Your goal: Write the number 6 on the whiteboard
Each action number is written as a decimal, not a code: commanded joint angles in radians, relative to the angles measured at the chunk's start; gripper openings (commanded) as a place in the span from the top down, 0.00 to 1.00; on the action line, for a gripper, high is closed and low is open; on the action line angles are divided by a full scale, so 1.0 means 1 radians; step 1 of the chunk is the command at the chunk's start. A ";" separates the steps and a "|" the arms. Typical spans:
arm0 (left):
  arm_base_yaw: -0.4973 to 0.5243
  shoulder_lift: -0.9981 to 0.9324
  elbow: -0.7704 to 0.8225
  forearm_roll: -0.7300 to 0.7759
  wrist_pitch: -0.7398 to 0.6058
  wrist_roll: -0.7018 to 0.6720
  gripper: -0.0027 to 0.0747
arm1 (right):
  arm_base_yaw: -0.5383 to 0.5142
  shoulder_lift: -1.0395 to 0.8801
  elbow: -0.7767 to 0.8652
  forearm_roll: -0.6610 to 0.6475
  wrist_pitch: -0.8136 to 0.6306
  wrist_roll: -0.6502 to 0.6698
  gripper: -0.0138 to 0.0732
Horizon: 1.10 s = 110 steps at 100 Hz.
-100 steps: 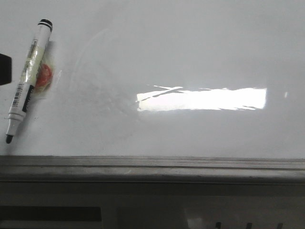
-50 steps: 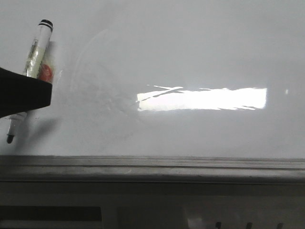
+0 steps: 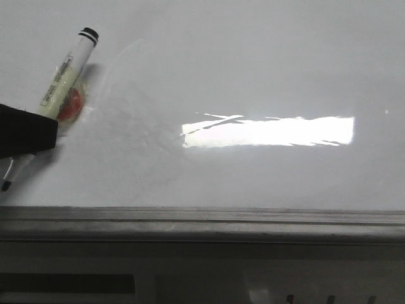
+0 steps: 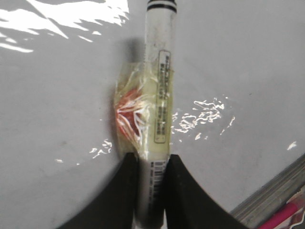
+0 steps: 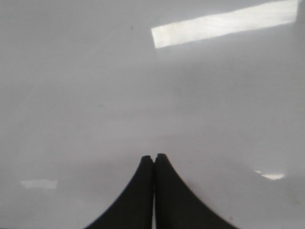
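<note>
Left claw has the marker in its grip, no stroke on the whiteboard yet

The left claw (image 4: 151,186) is clamped on the barrel of the marker (image 3: 65,79), fingers (image 4: 119,195) pressing it from both sides just below a yellowish tape wrap with a red patch (image 4: 127,107); the uncapped black tip (image 3: 6,185) points down toward the grey edge rail (image 3: 202,221), at the left end of the whiteboard (image 3: 253,69). The right claw (image 5: 153,191) hangs over bare board with its fingers pressed together, holding nothing. No number 6 is drawn anywhere in view, only faint erased smudges, so this looks like the pick-up step. Next, by my reckoning, the marker must be carried to open board, tilted tip-down, and touched lightly to begin the stem
</note>
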 commanded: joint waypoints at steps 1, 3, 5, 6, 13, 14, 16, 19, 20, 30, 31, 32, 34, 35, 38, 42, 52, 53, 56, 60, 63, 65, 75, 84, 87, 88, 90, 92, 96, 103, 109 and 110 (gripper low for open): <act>-0.005 -0.006 -0.026 -0.005 -0.089 -0.011 0.99 | -0.001 0.017 -0.032 0.006 -0.116 -0.012 0.91; -0.005 -0.008 -0.026 0.002 -0.099 -0.011 0.99 | -0.001 0.017 -0.032 0.006 -0.116 -0.012 0.91; -0.005 -0.008 -0.026 0.009 -0.106 -0.011 0.99 | -0.001 0.017 -0.032 0.006 -0.116 -0.012 0.91; -0.005 -0.010 -0.026 0.016 -0.109 -0.011 0.99 | -0.001 0.017 -0.032 0.006 -0.116 -0.012 0.91; -0.006 -0.013 -0.026 0.053 -0.132 -0.011 0.99 | -0.001 0.017 -0.032 0.006 -0.109 -0.012 0.91; -0.008 -0.014 -0.026 0.057 -0.136 -0.011 0.99 | -0.001 0.017 -0.032 0.006 -0.106 -0.012 0.91; -0.011 -0.014 -0.026 0.069 -0.144 -0.011 0.99 | -0.001 0.017 -0.032 0.006 -0.104 -0.012 0.91; -0.017 -0.015 -0.026 0.089 -0.153 -0.012 0.99 | -0.001 0.017 -0.032 0.006 -0.101 -0.012 0.91; -0.021 -0.015 -0.026 0.101 -0.156 -0.012 0.99 | -0.001 0.017 -0.032 0.006 -0.101 -0.012 0.91; -0.056 -0.015 -0.029 0.191 -0.183 -0.012 0.99 | 0.000 0.017 -0.040 0.006 -0.094 -0.019 0.91; -0.061 -0.015 -0.031 0.195 -0.183 -0.012 0.99 | 0.001 0.017 -0.042 0.006 -0.091 -0.026 0.91; -0.064 -0.015 -0.031 0.204 -0.183 -0.012 0.99 | 0.005 0.017 -0.046 0.006 -0.084 -0.037 0.91; -0.074 -0.015 -0.033 0.214 -0.183 -0.012 0.99 | 0.008 0.017 -0.053 0.006 -0.075 -0.051 0.91; -0.077 -0.015 -0.033 0.216 -0.183 -0.012 0.99 | 0.010 0.017 -0.053 0.006 -0.065 -0.058 0.91; -0.092 -0.015 -0.033 0.218 -0.183 -0.012 0.99 | 0.022 0.017 -0.066 0.006 -0.044 -0.088 0.91; -0.106 -0.015 -0.033 0.218 -0.183 -0.012 0.99 | 0.047 0.017 -0.082 0.006 -0.017 -0.102 0.91; -0.147 -0.015 -0.033 0.218 -0.183 -0.012 0.99 | 0.130 0.039 -0.119 0.006 -0.009 -0.133 0.91; -0.149 -0.015 -0.033 0.218 -0.183 -0.012 0.99 | 0.143 0.042 -0.122 0.006 -0.009 -0.138 0.91; -0.158 -0.015 -0.033 0.218 -0.183 -0.012 0.99 | 0.169 0.054 -0.135 0.006 -0.009 -0.156 0.91; -0.172 -0.015 -0.033 0.218 -0.183 -0.012 0.99 | 0.208 0.077 -0.162 0.006 -0.013 -0.172 0.91; -0.180 -0.015 -0.033 0.218 -0.185 -0.012 0.99 | 0.235 0.094 -0.173 0.006 -0.016 -0.183 0.91; -0.186 -0.015 -0.033 0.218 -0.185 -0.012 0.99 | 0.255 0.109 -0.186 0.006 -0.016 -0.188 0.91; -0.205 -0.015 -0.033 0.220 -0.189 -0.012 0.99 | 0.351 0.192 -0.240 0.006 -0.016 -0.196 0.91; -0.211 -0.015 -0.043 0.255 -0.189 -0.012 0.99 | 0.446 0.285 -0.287 0.006 -0.016 -0.196 0.91; -0.211 -0.015 -0.052 0.275 -0.189 -0.012 0.99 | 0.477 0.315 -0.303 0.006 -0.016 -0.196 0.91; -0.211 -0.015 -0.054 0.285 -0.189 -0.012 0.99 | 0.493 0.330 -0.306 0.006 -0.017 -0.196 0.91; -0.211 -0.015 -0.059 0.300 -0.189 -0.012 0.99 | 0.509 0.344 -0.316 0.006 -0.017 -0.198 0.91; -0.211 -0.015 -0.066 0.315 -0.187 -0.012 0.99 | 0.543 0.374 -0.325 0.006 -0.022 -0.203 0.89; -0.211 -0.015 -0.081 0.334 -0.175 -0.012 0.99 | 0.587 0.408 -0.340 0.006 -0.030 -0.215 0.84; -0.211 -0.015 -0.103 0.375 -0.152 -0.012 0.99 | 0.679 0.470 -0.370 0.006 -0.054 -0.233 0.69; -0.211 -0.015 -0.111 0.410 -0.148 -0.012 0.99 | 0.746 0.509 -0.394 0.006 -0.086 -0.233 0.51; -0.211 -0.015 -0.113 0.414 -0.148 -0.012 0.99 | 0.761 0.518 -0.396 0.006 -0.096 -0.233 0.50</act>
